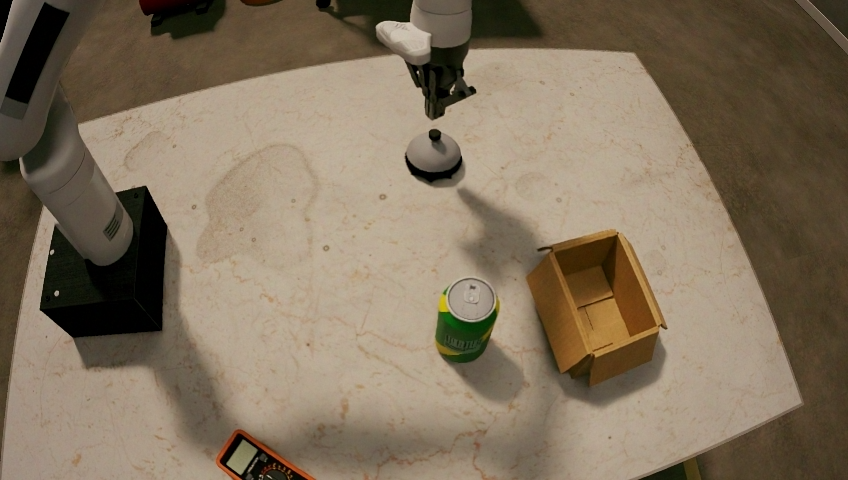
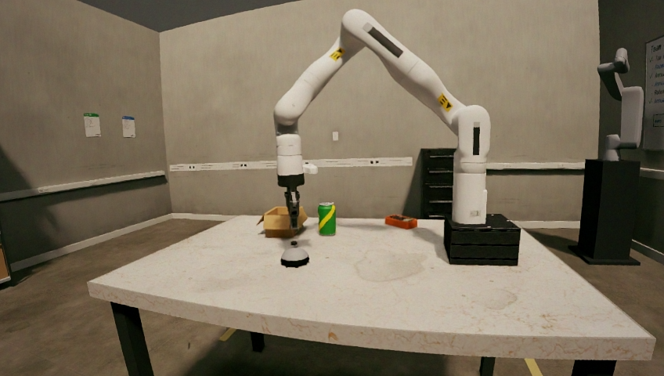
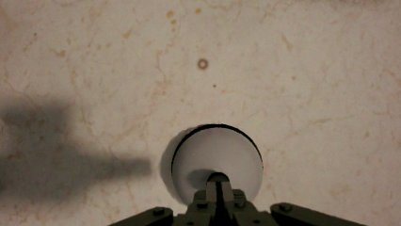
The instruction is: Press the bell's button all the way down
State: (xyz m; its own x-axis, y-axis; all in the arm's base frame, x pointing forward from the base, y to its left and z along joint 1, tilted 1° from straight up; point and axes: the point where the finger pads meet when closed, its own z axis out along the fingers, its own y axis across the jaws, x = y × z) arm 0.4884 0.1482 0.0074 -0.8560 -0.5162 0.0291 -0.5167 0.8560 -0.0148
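Observation:
The bell (image 1: 433, 155) is a silver-grey dome on a black base with a small black button (image 1: 435, 134) on top. It stands on the marble table and also shows in the exterior view (image 2: 294, 256). My gripper (image 1: 434, 111) is shut and empty. It points straight down and hangs a short way above the button, with a clear gap between them, which also shows in the exterior view (image 2: 293, 226). In the wrist view the shut fingertips (image 3: 217, 188) sit over the middle of the dome (image 3: 216, 162) and the button (image 3: 217, 177) peeks out just past them.
A green soda can (image 1: 467, 319) and an open cardboard box (image 1: 596, 305) stand nearer the table's front right. An orange multimeter (image 1: 258, 460) lies at the front edge. The arm's black base block (image 1: 107, 265) stands at the left.

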